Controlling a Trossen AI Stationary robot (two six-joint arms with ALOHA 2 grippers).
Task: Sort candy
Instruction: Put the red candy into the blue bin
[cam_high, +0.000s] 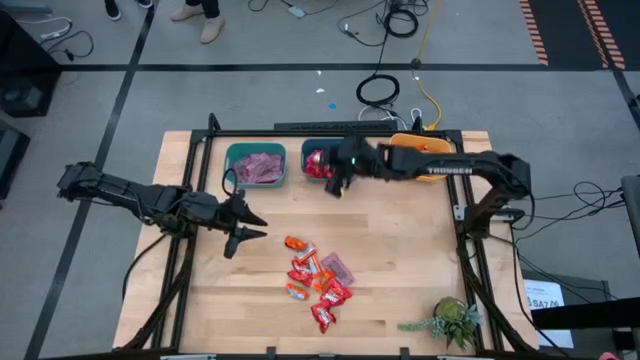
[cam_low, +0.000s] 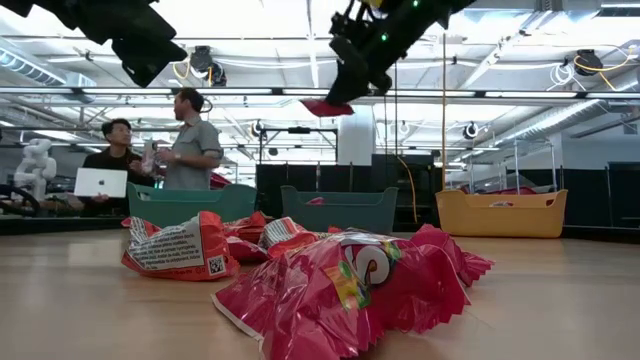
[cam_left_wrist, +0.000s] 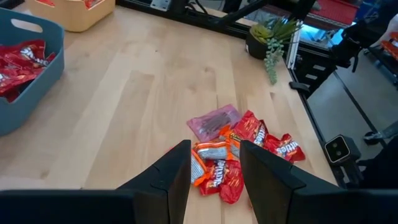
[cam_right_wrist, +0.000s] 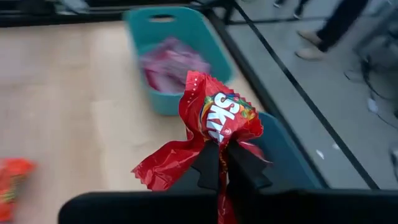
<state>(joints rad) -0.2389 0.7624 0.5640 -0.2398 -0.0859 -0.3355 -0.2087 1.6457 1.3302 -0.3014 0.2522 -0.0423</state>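
The right gripper (cam_right_wrist: 219, 163) is pinching a red Skittles packet (cam_right_wrist: 214, 121) tight, hanging above the middle teal bin (cam_high: 322, 163). The left gripper (cam_high: 246, 229), fingers half apart and empty, is hovering beside the candy pile (cam_high: 316, 281) lying on the table (cam_high: 400, 260).

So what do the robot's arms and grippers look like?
Both arms are dark, almost black, built from jointed tube-like sections. The right arm has white lettering along its side and a small green light near its wrist. Each gripper, left gripper and right gripper, ends in two flat, black, wedge-shaped fingers.
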